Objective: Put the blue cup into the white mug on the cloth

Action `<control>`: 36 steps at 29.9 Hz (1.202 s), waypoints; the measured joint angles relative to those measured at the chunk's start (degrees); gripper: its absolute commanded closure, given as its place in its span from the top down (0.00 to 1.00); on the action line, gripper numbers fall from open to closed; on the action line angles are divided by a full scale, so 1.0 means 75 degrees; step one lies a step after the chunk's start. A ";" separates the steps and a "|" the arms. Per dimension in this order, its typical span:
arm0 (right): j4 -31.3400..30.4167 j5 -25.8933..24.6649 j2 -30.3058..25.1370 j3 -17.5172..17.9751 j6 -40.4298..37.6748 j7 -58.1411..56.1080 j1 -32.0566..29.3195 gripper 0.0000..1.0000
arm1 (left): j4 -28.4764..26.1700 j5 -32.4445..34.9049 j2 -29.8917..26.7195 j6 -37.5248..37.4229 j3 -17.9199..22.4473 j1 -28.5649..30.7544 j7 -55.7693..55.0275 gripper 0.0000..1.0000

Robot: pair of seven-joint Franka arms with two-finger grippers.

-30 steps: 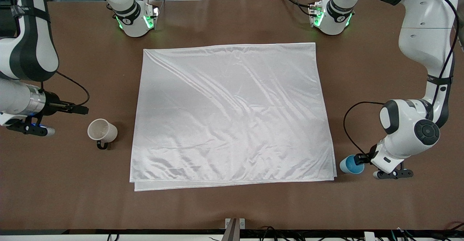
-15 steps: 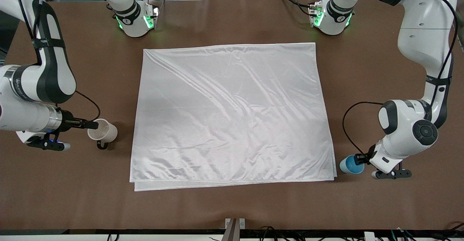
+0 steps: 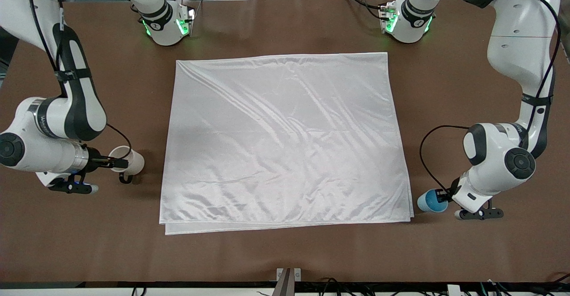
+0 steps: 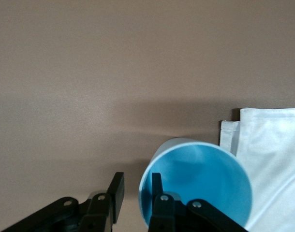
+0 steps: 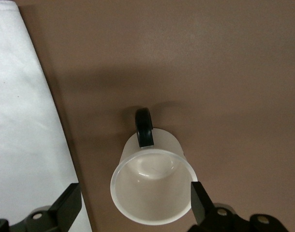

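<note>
While the left end effector point(image 4: 137, 193) was being pinched onto the blue cup's point(image 3: 431, 200) wall beside the cloth point(image 3: 285, 140), the right end effector point(image 5: 133, 203), brought in wide open around the white mug point(image 3: 129, 160) on the worktop point(image 3: 285, 256), gripped nothing.

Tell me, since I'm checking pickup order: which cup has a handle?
The white mug, at the right arm's end beside the cloth, has a black loop handle; the blue cup has none.

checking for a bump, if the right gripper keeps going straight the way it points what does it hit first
Probably the white mug: the right gripper stands open with a finger on each side of its rim, so the mug's wall lies first in its line.
</note>
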 measured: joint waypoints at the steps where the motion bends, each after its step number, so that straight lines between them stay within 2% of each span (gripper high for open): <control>1: 0.0000 0.0000 0.0040 -0.0001 0.0080 -0.0017 -0.0003 1.00 | 0.0001 0.0000 0.0002 0.0000 0.0000 -0.0002 0.0000 0.22; 11: 0.0000 0.0000 0.0425 -0.0022 0.0761 -0.0364 -0.0034 1.00 | 0.0009 0.0001 0.0010 0.0003 0.0000 -0.0043 0.0000 0.00; 28: 0.0001 0.0000 0.0732 -0.0029 0.1022 -0.0450 -0.0092 0.99 | 0.0081 0.0001 0.0018 0.0012 -0.0009 -0.0068 0.0000 0.00; 31: 0.0001 0.0000 0.0776 -0.0026 0.1022 -0.0451 -0.0092 0.87 | 0.0082 0.0001 0.0018 0.0012 -0.0009 -0.0068 0.0000 0.00; 36: 0.0001 0.0000 0.0813 -0.0012 0.1022 -0.0457 -0.0090 0.54 | 0.0093 0.0001 0.0019 0.0012 -0.0007 -0.0068 0.0000 0.00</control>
